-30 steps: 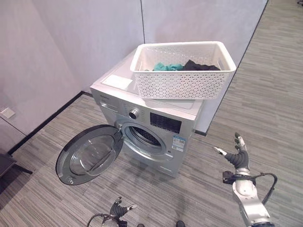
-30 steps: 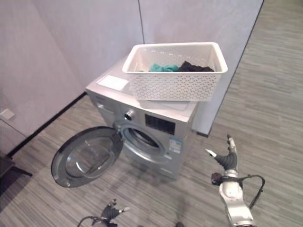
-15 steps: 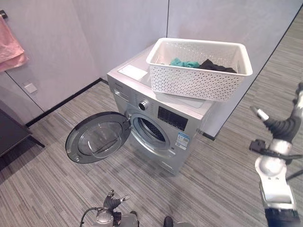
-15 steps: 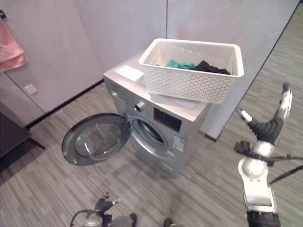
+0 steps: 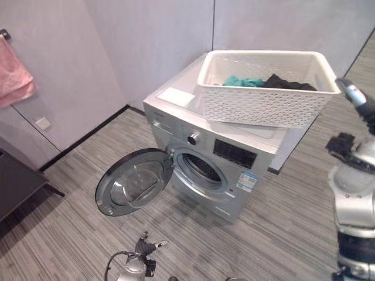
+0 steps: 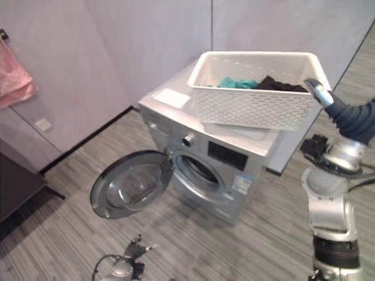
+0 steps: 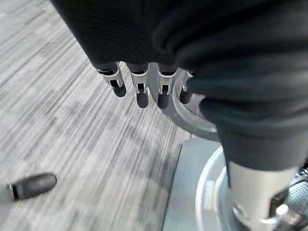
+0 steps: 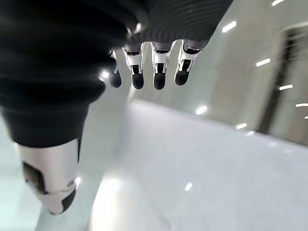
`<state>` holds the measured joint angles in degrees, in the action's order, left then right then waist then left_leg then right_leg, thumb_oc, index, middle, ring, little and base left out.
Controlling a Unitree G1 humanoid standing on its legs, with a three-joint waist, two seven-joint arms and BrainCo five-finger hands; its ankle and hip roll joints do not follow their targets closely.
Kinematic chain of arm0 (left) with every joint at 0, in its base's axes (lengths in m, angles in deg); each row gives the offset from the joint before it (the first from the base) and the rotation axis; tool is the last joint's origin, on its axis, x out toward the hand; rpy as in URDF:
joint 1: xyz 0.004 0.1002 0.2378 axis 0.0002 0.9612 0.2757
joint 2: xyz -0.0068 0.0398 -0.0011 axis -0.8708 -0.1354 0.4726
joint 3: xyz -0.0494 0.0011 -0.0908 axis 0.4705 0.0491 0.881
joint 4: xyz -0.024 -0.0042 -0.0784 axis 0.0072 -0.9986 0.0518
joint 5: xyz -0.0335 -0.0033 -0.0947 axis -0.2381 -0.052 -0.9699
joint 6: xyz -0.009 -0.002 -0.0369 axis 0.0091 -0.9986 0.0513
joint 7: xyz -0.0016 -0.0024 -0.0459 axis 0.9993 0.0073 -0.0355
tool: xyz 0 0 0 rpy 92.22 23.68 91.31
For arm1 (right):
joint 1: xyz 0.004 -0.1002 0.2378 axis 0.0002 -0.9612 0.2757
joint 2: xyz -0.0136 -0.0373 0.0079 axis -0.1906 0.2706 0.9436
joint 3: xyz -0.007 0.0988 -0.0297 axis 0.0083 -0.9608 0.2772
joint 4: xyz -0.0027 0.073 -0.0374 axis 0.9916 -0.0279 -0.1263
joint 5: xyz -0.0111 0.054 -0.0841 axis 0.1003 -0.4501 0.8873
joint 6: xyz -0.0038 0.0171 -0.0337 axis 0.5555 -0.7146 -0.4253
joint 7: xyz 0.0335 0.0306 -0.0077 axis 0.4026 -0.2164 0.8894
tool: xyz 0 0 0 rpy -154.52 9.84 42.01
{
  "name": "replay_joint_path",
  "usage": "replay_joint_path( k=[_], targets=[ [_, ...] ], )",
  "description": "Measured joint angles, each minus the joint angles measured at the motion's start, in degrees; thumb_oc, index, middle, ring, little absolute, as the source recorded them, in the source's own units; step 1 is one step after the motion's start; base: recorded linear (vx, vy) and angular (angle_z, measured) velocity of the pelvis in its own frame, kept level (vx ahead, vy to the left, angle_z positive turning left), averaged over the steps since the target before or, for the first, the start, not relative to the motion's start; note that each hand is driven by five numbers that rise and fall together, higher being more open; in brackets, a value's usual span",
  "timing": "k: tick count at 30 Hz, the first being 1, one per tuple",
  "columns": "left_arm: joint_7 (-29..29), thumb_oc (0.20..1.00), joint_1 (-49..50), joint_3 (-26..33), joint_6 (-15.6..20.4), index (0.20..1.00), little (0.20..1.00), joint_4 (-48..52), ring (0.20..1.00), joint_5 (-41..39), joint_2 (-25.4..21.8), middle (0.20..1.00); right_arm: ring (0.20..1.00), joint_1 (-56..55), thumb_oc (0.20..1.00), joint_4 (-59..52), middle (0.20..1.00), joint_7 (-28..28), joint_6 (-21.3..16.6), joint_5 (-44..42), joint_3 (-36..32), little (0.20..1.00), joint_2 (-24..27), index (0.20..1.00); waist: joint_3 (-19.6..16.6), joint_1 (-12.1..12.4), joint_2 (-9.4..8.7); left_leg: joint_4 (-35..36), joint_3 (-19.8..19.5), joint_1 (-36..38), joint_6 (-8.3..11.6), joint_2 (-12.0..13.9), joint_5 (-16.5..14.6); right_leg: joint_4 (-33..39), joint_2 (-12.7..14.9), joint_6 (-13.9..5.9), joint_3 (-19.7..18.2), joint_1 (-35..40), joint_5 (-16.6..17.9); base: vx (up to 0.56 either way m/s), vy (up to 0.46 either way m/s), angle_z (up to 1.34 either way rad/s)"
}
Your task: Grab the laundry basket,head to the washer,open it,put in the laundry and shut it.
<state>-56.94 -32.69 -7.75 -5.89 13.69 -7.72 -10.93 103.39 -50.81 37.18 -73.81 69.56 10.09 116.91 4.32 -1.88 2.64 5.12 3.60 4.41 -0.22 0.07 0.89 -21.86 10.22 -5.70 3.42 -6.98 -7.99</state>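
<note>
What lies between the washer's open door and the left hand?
Bare floor: in the left eye view nothing lies between the door and the left hand.

Pale grey wall panels (image 5: pixel 146 41) meet at a corner, a thin vertical seam (image 5: pixel 212 26) dividing the panels of the far wall. Grey wood-look plank flooring (image 5: pixel 70 234) runs in narrow strips across the room, edged by a dark skirting strip (image 5: pixel 88 136) along the wall base. A pink towel (image 5: pixel 14 73) hangs high on the left wall above a small white wall socket (image 5: pixel 41 123). The corner of a dark low furniture piece (image 5: pixel 17 187) juts in at the left edge.
</note>
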Motion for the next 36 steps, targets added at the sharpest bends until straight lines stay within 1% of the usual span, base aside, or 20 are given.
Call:
replay_joint_path(
  k=[2,3,6,7,10,11,12,13,15,19,20,23,24,26,28,30,32,34,35,36],
  targets=[
    [-0.05,1.000,0.51,-1.03,-0.13,1.000,1.000,-0.48,1.000,-0.06,-1.68,1.000,1.000,4.59,1.000,6.62,1.000,-0.33,1.12,-2.07,2.55,1.000,2.11,1.000,0.23,0.69,-0.83,-0.46,1.21,0.57,-0.67,-0.57,-0.46,-2.46,2.08,-0.27,0.41,-0.92,-0.79,0.09,0.023,-0.13],
    [-0.10,1.000,0.65,-0.60,-0.18,1.000,1.000,-1.93,1.000,-0.10,-3.14,1.000,1.000,7.46,1.000,9.10,1.000,-1.11,1.72,-3.75,4.01,1.000,2.97,1.000,0.22,2.08,-1.23,-0.86,1.51,0.57,-1.45,-0.79,-1.12,-0.83,2.78,-1.32,0.40,-1.35,-0.57,0.13,-0.005,-0.26],
    [-0.22,1.000,0.83,-0.68,-0.55,1.000,1.000,-3.80,1.000,-0.33,-3.93,1.000,1.000,14.20,1.000,14.68,1.000,-2.66,1.78,-7.58,9.05,1.000,5.72,1.000,0.44,2.59,-1.19,-0.53,1.22,0.23,-1.76,-0.68,-1.27,7.01,2.46,-4.27,0.12,-1.23,1.15,0.16,-0.074,-0.07],
    [-0.49,1.000,-0.20,-0.85,-0.58,1.000,1.000,-4.93,1.000,-0.68,-4.01,1.000,1.000,17.14,1.000,18.58,1.000,-4.27,2.19,-9.71,11.29,1.000,9.07,1.000,0.58,2.43,-1.29,-0.68,0.16,-0.18,-1.81,-0.75,-1.28,13.24,2.28,-5.49,-0.10,-0.74,3.15,0.13,-0.071,0.23],
    [-1.45,1.000,-1.45,-1.44,-0.43,1.000,1.000,-5.50,1.000,-0.67,-2.74,1.000,1.000,20.13,1.000,24.70,1.000,-5.98,2.62,-11.02,12.60,1.000,13.29,1.000,0.83,1.82,-1.80,-0.47,-2.98,0.08,-2.31,-0.80,-1.64,22.39,1.56,-5.50,-1.87,-0.83,9.15,0.18,-0.105,0.57],
    [-1.82,1.000,-1.46,-1.84,-0.24,1.000,1.000,-5.25,1.000,-0.68,-2.56,1.000,1.000,21.63,1.000,26.96,1.000,-6.98,3.27,-11.71,14.16,1.000,14.99,1.000,1.22,1.14,-2.80,-0.02,-4.66,0.77,-2.00,-1.22,-1.50,26.26,1.57,-5.51,-2.11,0.13,11.69,0.24,-0.192,0.91],
    [-2.22,1.000,-1.40,-2.22,-0.23,1.000,1.000,-5.31,1.000,-0.72,-2.21,1.000,1.000,22.35,1.000,28.63,1.000,-8.38,3.64,-12.70,15.75,1.000,16.84,1.000,1.39,0.47,-4.01,0.16,-6.95,1.42,-1.31,-1.54,-1.86,27.25,1.56,-5.23,-3.24,1.41,16.11,0.19,-0.154,1.00],
    [-2.47,1.000,-1.38,-2.43,-0.23,1.000,1.000,-5.36,1.000,-0.75,-1.54,1.000,1.000,22.49,1.000,30.10,1.000,-9.43,3.76,-13.36,17.34,1.000,18.58,1.000,1.33,-0.18,-3.95,0.21,-8.47,1.68,-0.99,-1.04,-2.17,27.27,0.95,-4.89,-3.61,2.62,17.92,0.27,-0.280,1.05],
    [-3.02,1.000,-0.92,-2.93,-0.10,1.000,1.000,-5.87,1.000,-0.80,1.21,1.000,1.000,24.98,1.000,33.47,1.000,-13.78,4.36,-15.63,21.86,1.000,21.95,1.000,0.19,-0.39,-1.82,0.11,-10.88,1.97,-0.25,2.21,-2.58,26.85,-2.45,-2.74,-1.72,4.09,16.50,0.14,-0.170,0.61],
    [-4.20,1.000,-1.12,-2.72,-0.14,1.000,1.000,-6.10,1.000,-1.16,2.06,1.000,1.000,29.20,1.000,34.87,1.000,-18.51,4.00,-18.66,26.54,1.000,23.47,1.000,0.01,-0.45,-1.15,-1.16,-10.97,2.08,1.62,6.50,-2.22,26.84,-6.71,0.64,0.31,5.27,15.46,0.15,-0.215,0.08],
    [-4.36,1.000,-1.36,-2.78,-0.15,1.000,1.000,-6.35,1.000,-1.24,2.05,1.000,1.000,31.24,1.000,36.22,1.000,-19.53,3.84,-19.27,28.56,1.000,23.95,1.000,0.04,-0.67,-1.17,-1.97,-10.97,1.59,2.48,7.33,-2.13,26.84,-7.57,0.74,0.95,5.48,14.97,0.19,-0.346,0.15],
    [-5.23,1.000,-2.12,-2.66,-0.13,1.000,1.000,-6.60,1.000,-1.99,2.27,1.000,1.000,37.49,1.000,40.65,1.000,-22.74,3.19,-21.71,36.23,1.000,25.56,1.000,0.40,-0.82,-2.06,-7.64,-12.46,-0.74,5.28,7.85,-2.41,26.67,-8.89,2.23,2.59,7.08,13.34,0.09,-0.261,0.31],
    [-5.82,1.000,-2.54,-2.68,0.03,1.000,1.000,-6.24,1.000,-3.31,1.79,1.000,1.000,40.15,1.000,42.13,1.000,-24.59,3.18,-23.30,38.65,1.000,25.10,1.000,0.34,0.14,-3.47,-11.26,-12.80,-2.67,7.39,7.61,-1.37,26.38,-8.93,3.12,3.09,7.00,12.94,0.03,-0.147,0.23],
    [-6.37,1.000,-3.11,-2.58,-0.05,1.000,1.000,-6.29,1.000,-3.59,1.03,1.000,1.000,42.93,1.000,42.29,1.000,-26.18,2.88,-25.04,41.38,1.000,24.49,1.000,1.28,0.76,-5.39,-16.42,-14.01,-5.05,8.82,6.99,-0.45,25.66,-8.76,4.44,2.40,7.30,11.98,0.03,-0.044,0.10],
    [-6.54,1.000,-2.75,-2.68,-0.04,1.000,1.000,-6.12,1.000,-3.59,0.84,1.000,1.000,44.91,1.000,42.07,1.000,-27.74,1.84,-26.78,43.27,1.000,24.18,1.000,1.78,2.62,-6.50,-20.39,-14.65,-6.96,9.77,7.77,0.75,25.70,-9.76,6.03,2.62,8.17,11.80,0.08,0.023,0.16],
    [-7.04,1.000,-2.58,-2.95,-0.12,1.000,1.000,-4.89,1.000,-3.60,-0.60,1.000,1.000,45.97,1.000,42.12,1.000,-30.41,1.80,-27.48,47.98,1.000,24.26,1.000,2.11,2.06,-9.25,-17.47,-13.75,-8.13,9.45,8.65,0.41,26.90,-9.21,7.66,4.25,9.06,11.41,0.07,0.065,0.35],
    [-7.14,1.000,-2.62,-3.37,0.00,1.000,1.000,-3.74,1.000,-3.57,-1.26,1.000,1.000,46.73,1.000,42.53,1.000,-31.59,1.87,-27.49,50.64,1.000,24.57,1.000,2.23,1.72,-9.37,-11.46,-13.16,-8.56,9.60,10.10,0.56,26.84,-9.39,7.97,4.80,8.90,11.02,0.04,0.088,0.21],
    [-7.15,1.000,-2.71,-3.90,0.07,1.000,1.000,-3.71,1.000,-3.57,-1.12,1.000,1.000,46.74,1.000,43.10,1.000,-32.76,1.94,-27.49,52.04,1.000,24.51,1.000,2.30,1.63,-9.32,-7.73,-12.76,-9.71,9.88,10.99,0.92,26.86,-9.87,8.09,4.82,8.50,10.92,0.14,0.233,0.00],
    [-7.79,1.000,-2.45,-4.14,0.04,1.000,1.000,-3.46,1.000,-3.52,-0.96,1.000,1.000,44.74,1.000,42.94,1.000,-34.01,1.86,-27.46,52.01,1.000,24.39,1.000,2.06,1.51,-8.22,-5.74,-11.34,-10.12,9.47,12.05,0.85,26.89,-10.48,6.50,4.70,8.61,10.93,0.15,0.227,-0.25],
    [-8.23,1.000,-1.88,-5.10,0.02,1.000,1.000,-2.92,1.000,-3.50,-0.74,1.000,1.000,43.80,1.000,42.79,1.000,-35.30,2.12,-27.39,52.48,1.000,24.19,1.000,1.85,1.20,-6.81,-4.14,-10.66,-9.16,8.71,11.33,1.43,26.86,-10.49,6.12,4.17,9.05,10.69,0.16,0.282,-0.47]
  ],
)
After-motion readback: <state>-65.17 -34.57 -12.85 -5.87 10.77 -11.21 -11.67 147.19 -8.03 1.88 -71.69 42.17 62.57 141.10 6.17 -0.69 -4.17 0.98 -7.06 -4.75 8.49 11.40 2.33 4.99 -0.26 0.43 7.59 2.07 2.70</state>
